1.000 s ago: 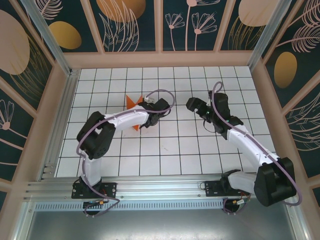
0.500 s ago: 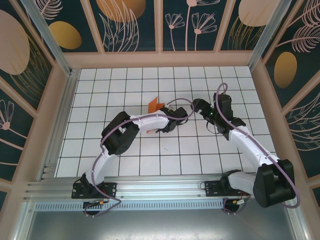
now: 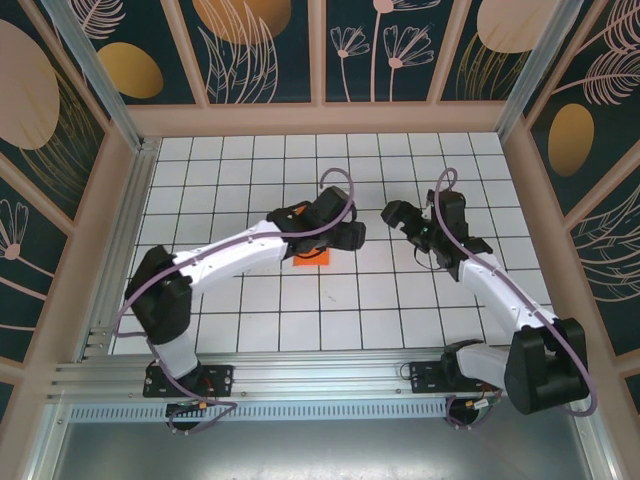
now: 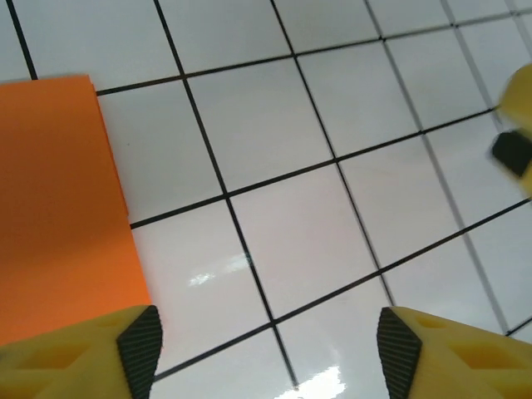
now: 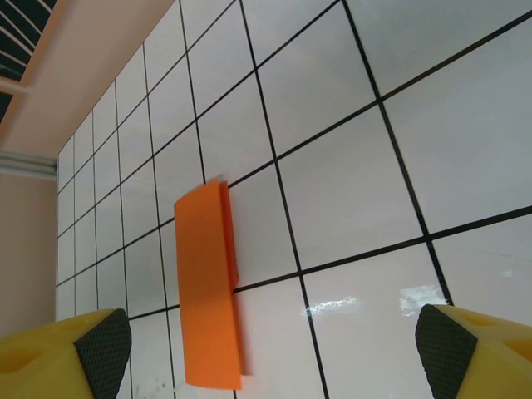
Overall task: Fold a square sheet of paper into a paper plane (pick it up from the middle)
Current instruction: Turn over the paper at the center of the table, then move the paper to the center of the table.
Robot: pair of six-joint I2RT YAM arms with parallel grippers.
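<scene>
Orange sheet of paper (image 3: 310, 262), folded into a flat layered strip, lies on the white gridded desk (image 3: 260, 320) beneath the left arm's wrist — left hand (image 4: 266, 353) spread wide, nothing gripped, paper edge beside one fingertip; right hand (image 5: 270, 345) wide, empty, near.
</scene>
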